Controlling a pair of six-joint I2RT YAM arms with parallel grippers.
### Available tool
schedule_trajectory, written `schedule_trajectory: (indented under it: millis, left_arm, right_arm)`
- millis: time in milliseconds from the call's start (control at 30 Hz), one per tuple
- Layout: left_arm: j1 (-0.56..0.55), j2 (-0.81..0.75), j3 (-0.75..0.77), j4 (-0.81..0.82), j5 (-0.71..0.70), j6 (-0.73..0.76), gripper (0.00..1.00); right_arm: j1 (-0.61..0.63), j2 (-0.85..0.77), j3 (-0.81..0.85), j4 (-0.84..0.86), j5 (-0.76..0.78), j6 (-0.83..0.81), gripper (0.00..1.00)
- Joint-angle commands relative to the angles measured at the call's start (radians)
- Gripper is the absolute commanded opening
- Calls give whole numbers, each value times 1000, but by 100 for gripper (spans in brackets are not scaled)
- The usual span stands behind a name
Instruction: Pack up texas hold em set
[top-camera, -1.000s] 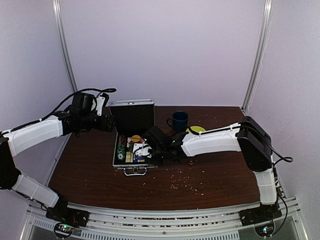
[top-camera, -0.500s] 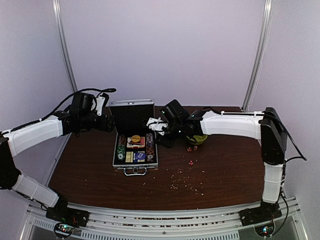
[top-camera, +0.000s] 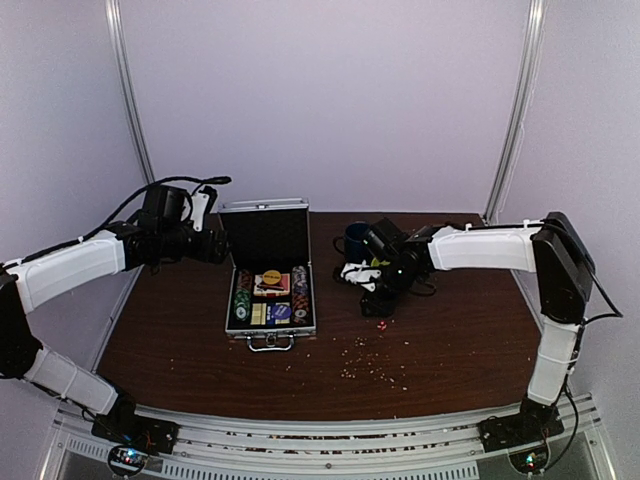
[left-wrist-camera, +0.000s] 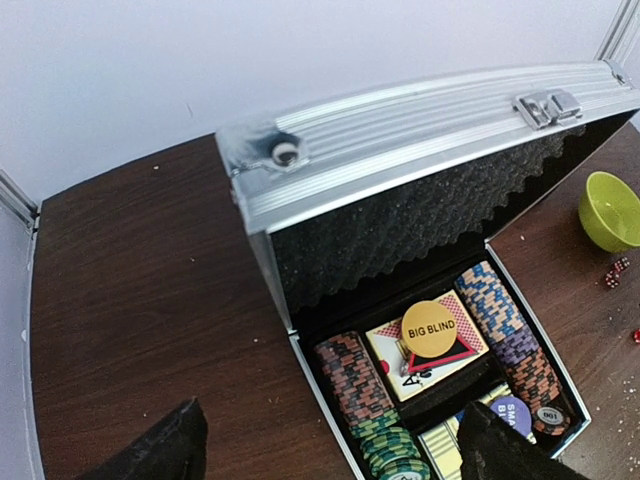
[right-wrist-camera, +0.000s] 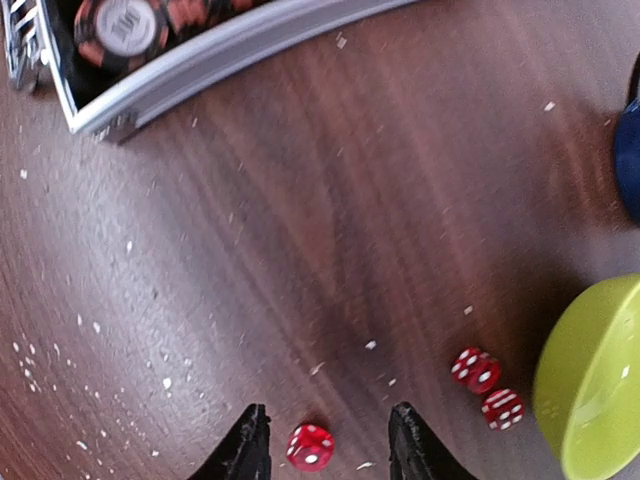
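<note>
Silver briefcase (top-camera: 263, 232) stands open mid-table (top-camera: 180, 350), lid upright toward far edge, poker chips (left-wrist-camera: 355, 375) and red card box (left-wrist-camera: 395, 350) inside. My left jaws hang spread wide, empty, off lid's left end. My right jaws, parted, straddle one red die (right-wrist-camera: 310, 447) right of case, not touching it; two more dice (right-wrist-camera: 475, 370) lie beside yellow-green bowl (right-wrist-camera: 590, 380).

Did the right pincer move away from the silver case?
Yes. The right pincer went right, away from the silver case, and now hangs over a red die on the table.
</note>
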Motion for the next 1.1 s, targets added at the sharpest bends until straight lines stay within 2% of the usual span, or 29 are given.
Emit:
schedule_trajectory:
  millis: [0, 133, 567, 833, 1067]
  left_arm:
    - [11, 16, 2, 28, 12, -2, 89]
    - [11, 20, 1, 28, 16, -1, 89]
    - [12, 30, 8, 23, 26, -1, 89]
    - [15, 31, 7, 20, 29, 0, 89]
    - [14, 30, 7, 20, 33, 0, 89]
  right_arm:
    - [-2, -24, -22, -54, -3, 5, 44]
    - [-4, -7, -23, -56, 33, 22, 47]
    - [-42, 39, -14, -129, 18, 55, 44]
    - [-70, 85, 12, -150, -45, 76, 35]
    - [-83, 103, 29, -160, -76, 80, 20]
